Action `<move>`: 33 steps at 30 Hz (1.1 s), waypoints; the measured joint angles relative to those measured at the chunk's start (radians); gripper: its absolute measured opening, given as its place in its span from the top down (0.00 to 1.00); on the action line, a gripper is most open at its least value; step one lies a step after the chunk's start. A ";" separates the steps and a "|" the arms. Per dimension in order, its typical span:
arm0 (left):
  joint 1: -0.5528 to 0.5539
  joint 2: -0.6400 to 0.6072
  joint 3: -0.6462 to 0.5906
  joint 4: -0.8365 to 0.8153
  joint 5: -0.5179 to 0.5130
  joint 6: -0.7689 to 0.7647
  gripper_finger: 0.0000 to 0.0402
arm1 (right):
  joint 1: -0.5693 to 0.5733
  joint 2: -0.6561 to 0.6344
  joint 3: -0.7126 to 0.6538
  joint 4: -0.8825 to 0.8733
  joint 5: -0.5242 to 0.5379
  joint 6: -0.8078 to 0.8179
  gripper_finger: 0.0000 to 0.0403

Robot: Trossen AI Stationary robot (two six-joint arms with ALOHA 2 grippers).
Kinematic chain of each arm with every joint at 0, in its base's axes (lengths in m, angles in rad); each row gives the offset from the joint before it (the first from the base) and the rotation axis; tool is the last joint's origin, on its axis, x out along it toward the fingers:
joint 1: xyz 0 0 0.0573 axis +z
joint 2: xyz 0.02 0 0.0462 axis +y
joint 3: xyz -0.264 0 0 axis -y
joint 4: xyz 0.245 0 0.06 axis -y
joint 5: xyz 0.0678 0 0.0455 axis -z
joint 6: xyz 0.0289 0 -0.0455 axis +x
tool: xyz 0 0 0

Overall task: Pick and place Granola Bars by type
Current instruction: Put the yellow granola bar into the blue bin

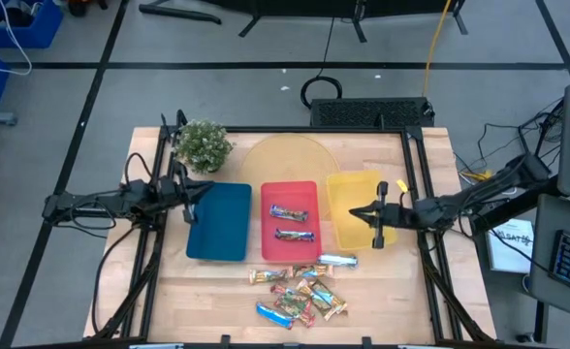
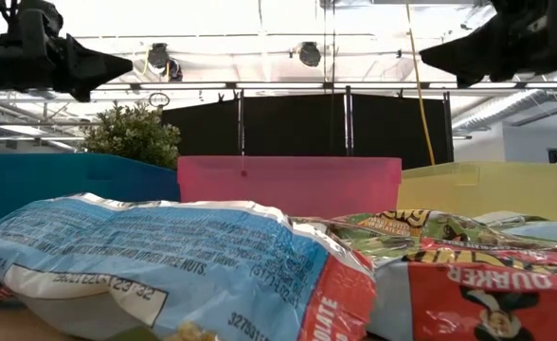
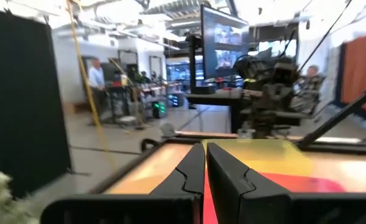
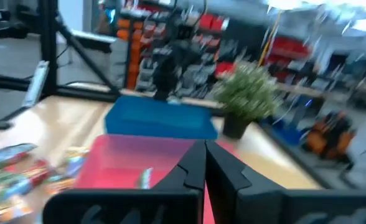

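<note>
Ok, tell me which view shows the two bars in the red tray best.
The high view: both dark-wrapped bars lie fully visible inside the red tray. The low view shows only the tray's wall, the right wrist view a blurred sliver of one wrapper, and the left wrist view none.

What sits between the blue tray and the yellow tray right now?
In the high view, the red tray lies between the blue tray and the yellow tray, with two granola bars inside it.

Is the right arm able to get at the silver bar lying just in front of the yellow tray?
Probably yes: the right gripper hangs shut over the yellow tray, empty, and the silver bar lies uncovered just beyond it.
</note>
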 joint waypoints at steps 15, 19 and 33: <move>0.000 0.000 0.000 0.057 -0.030 0.051 0.94 | -0.073 -0.024 -0.057 0.233 -0.003 -0.371 1.00; 0.000 0.000 0.000 0.066 -0.030 0.053 0.94 | -0.093 -0.024 -0.056 0.292 -0.001 -0.390 1.00; -0.089 0.092 0.000 0.153 0.401 0.014 0.94 | -0.145 -0.023 -0.056 0.229 -0.001 -0.236 1.00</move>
